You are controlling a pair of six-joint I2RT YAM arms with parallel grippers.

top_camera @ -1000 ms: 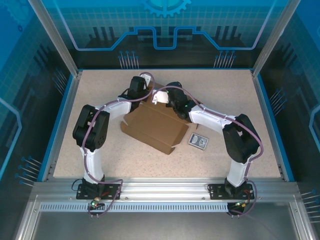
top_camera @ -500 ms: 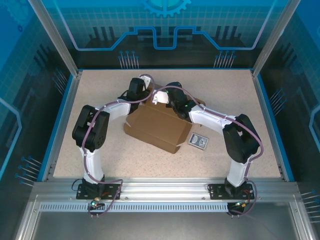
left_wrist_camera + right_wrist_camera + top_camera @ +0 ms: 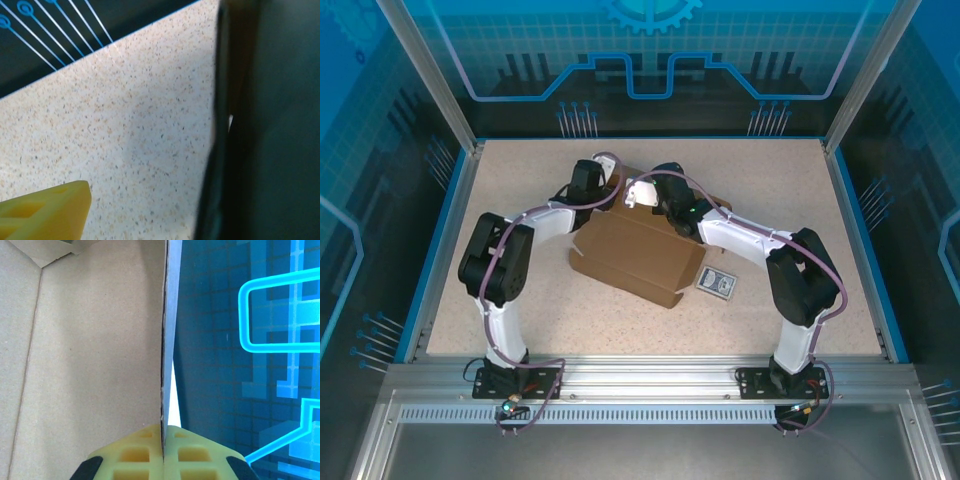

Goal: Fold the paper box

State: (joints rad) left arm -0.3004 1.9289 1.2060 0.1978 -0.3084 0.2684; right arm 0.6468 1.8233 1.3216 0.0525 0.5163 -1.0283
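Mid-fold, pinched panel of plain brown cardboard box (image 3: 635, 255) with right gripper (image 3: 163, 432), beside spread, empty left gripper (image 3: 608, 170); likely needed flap tucked next.

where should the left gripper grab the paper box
Probably a thin panel edge at the far-left corner of the paper box, coming from the far left, beside the left gripper. The body looks too broad to pinch; the right gripper clamps such an edge.

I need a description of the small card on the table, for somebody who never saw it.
Start at the speckled beige table. Near its middle sits the large brown paper box; the card lies flat just beside the box's near right corner. It is small and blue-and-white patterned, unlike the plain cardboard.
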